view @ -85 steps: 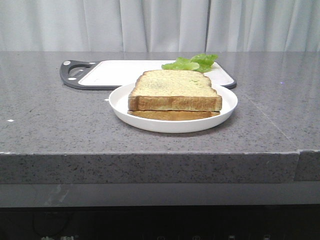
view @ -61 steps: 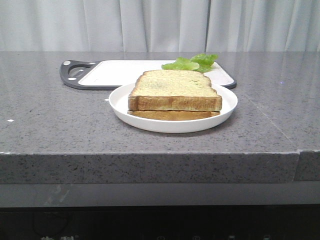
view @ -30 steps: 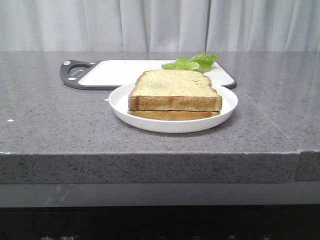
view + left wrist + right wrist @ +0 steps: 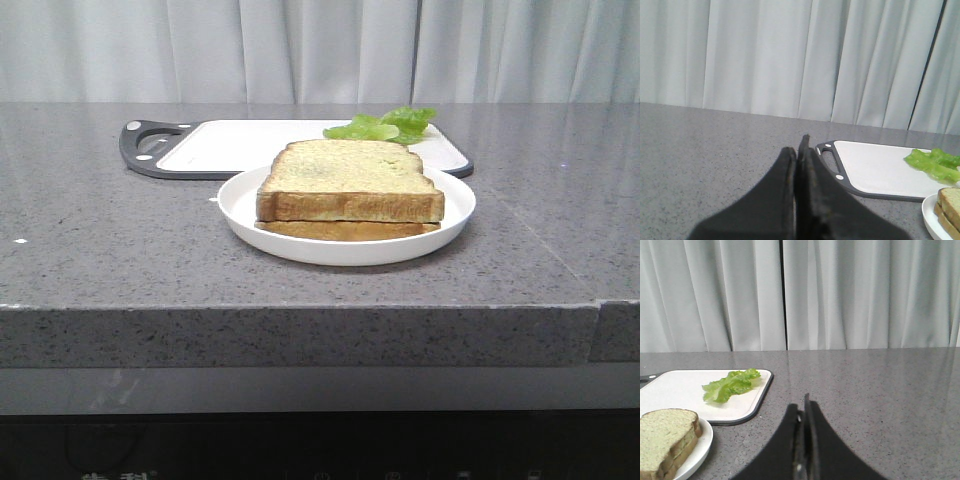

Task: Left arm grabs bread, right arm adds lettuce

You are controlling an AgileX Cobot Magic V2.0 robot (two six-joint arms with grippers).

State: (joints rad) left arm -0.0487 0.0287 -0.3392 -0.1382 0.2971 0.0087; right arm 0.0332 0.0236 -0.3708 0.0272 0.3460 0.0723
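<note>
Grey counter (image 4: 100, 250): bread (image 4: 350, 180) on plate (image 4: 235, 205), lettuce (image 4: 385, 124) on cutting board (image 4: 250, 145) (both end effectors pinched closed, empty).

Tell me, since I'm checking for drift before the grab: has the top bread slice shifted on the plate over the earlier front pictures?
No. The bread sits on the plate as before, below the cutting board.

Grey speckled stone counter (image 4: 120, 270); pale pleated curtains (image 4: 300, 50) behind.

The thick square bread slice (image 4: 350, 180) has a golden-brown crust and pale yellowish speckled face. Ruffled lettuce leaves (image 4: 385, 124) are bright light green; the round plate (image 4: 240, 205) is white.
</note>
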